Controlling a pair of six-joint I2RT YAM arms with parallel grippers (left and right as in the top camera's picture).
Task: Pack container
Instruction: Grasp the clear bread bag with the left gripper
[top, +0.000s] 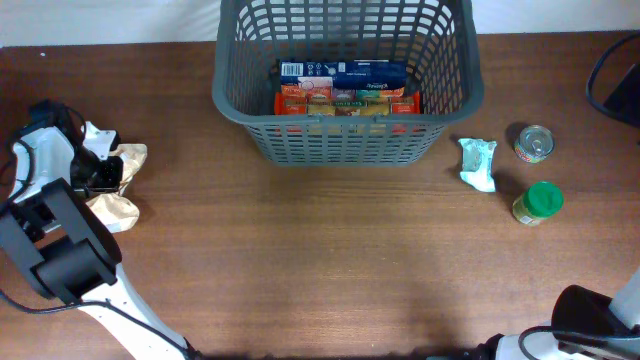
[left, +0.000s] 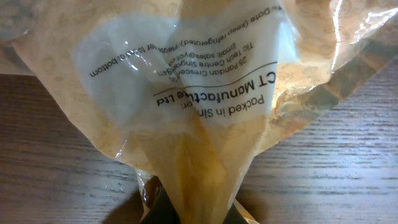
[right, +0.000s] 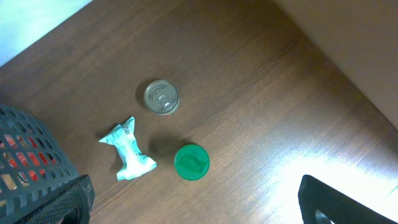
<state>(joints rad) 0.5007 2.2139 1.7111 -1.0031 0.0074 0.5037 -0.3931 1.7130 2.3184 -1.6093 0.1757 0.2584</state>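
The dark grey basket (top: 345, 140) stands at the table's back middle, holding a blue box (top: 345, 71) and orange packets (top: 345, 100). My left gripper (top: 100, 172) is at the far left, shut on a clear yellowish plastic bag (top: 118, 205) that fills the left wrist view (left: 205, 93). My right gripper (right: 196, 208) is open and empty, high above the right side. Below it lie a pale green wrapped packet (right: 129, 152), a green-lidded jar (right: 191, 162) and a tin can (right: 161, 98).
The packet (top: 478, 163), the can (top: 534, 142) and the jar (top: 540, 202) lie right of the basket in the overhead view. A basket corner (right: 25, 168) shows in the right wrist view. A dark cable (top: 605, 75) loops at the far right edge.
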